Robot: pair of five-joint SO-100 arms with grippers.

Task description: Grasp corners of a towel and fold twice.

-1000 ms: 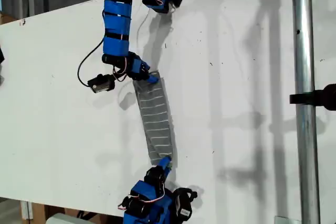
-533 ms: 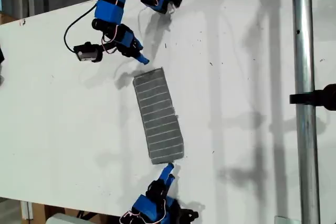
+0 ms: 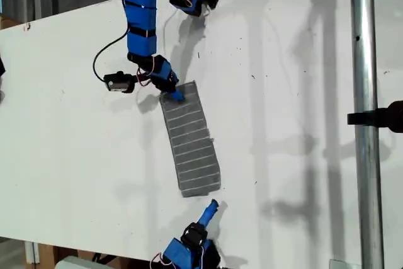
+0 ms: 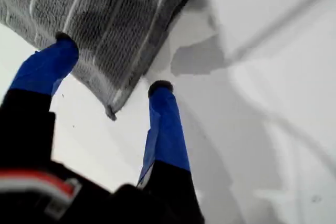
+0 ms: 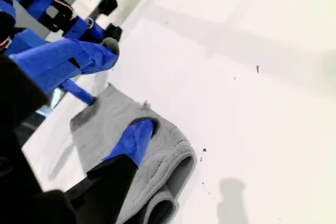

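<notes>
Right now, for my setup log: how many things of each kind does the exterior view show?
Grey striped towel: 1
Blue grippers: 2, my first gripper and my second gripper
Metal pole: 1
Total: 4

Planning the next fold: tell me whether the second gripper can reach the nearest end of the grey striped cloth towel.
Probably yes: my second gripper, jaws open, sits just off the end of the grey striped cloth towel, only bare white table between.
</notes>
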